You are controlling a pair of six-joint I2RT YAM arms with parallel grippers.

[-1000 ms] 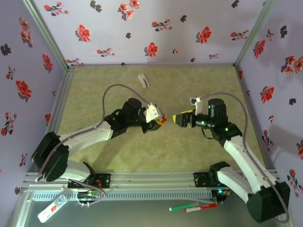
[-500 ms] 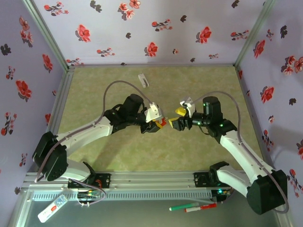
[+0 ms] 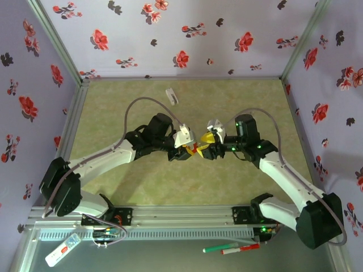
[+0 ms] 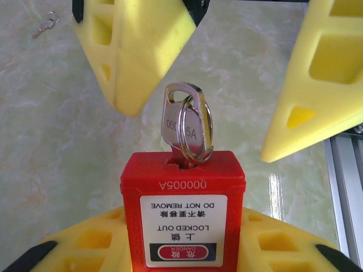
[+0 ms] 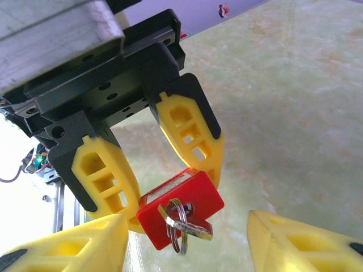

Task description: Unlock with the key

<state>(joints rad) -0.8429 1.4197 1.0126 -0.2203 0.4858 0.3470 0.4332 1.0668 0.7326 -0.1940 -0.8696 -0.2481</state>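
Top view: we see both arms reaching in to meet at the middle of the table (image 3: 113, 107). The left gripper (image 3: 190, 149) comes in from 9 o'clock and the right gripper (image 3: 206, 145) from 3 o'clock, tips just beside each other. A bit of the red padlock (image 3: 195, 149) shows between them. A small white object (image 3: 171, 95) lies on the table toward 12 o'clock, well apart from the grippers. Two markers (image 3: 229, 247) lie off the mat at 5 o'clock, and a white device (image 3: 62, 250) at 7 o'clock.

Left wrist view: we see the padlock (image 4: 182, 221) at 6 o'clock, clamped between the left gripper's yellow fingers (image 4: 85, 249), one on each side of its body. Its white label faces the camera upside down. The key (image 4: 182, 122) sits in the keyway and sticks out toward 12 o'clock, with a key ring (image 4: 198, 133) hanging through its head. The right gripper's two yellow fingers (image 4: 136, 45) stand apart, one at 11 o'clock and one at 2 o'clock, with the key head in the gap between them. The 11 o'clock tip is just beside the key; we cannot tell if it touches. A second key (image 4: 45, 24) lies on the table far off at 10 o'clock.

Right wrist view: we see the left gripper (image 5: 170, 198) closed on the padlock (image 5: 193, 198), which tilts at centre-bottom. The key (image 5: 193, 226) and ring point toward 6 o'clock. The right gripper's own fingertips (image 5: 74, 246) sit at 7 and 5 o'clock, spread wide, with the key between them and clear of both.
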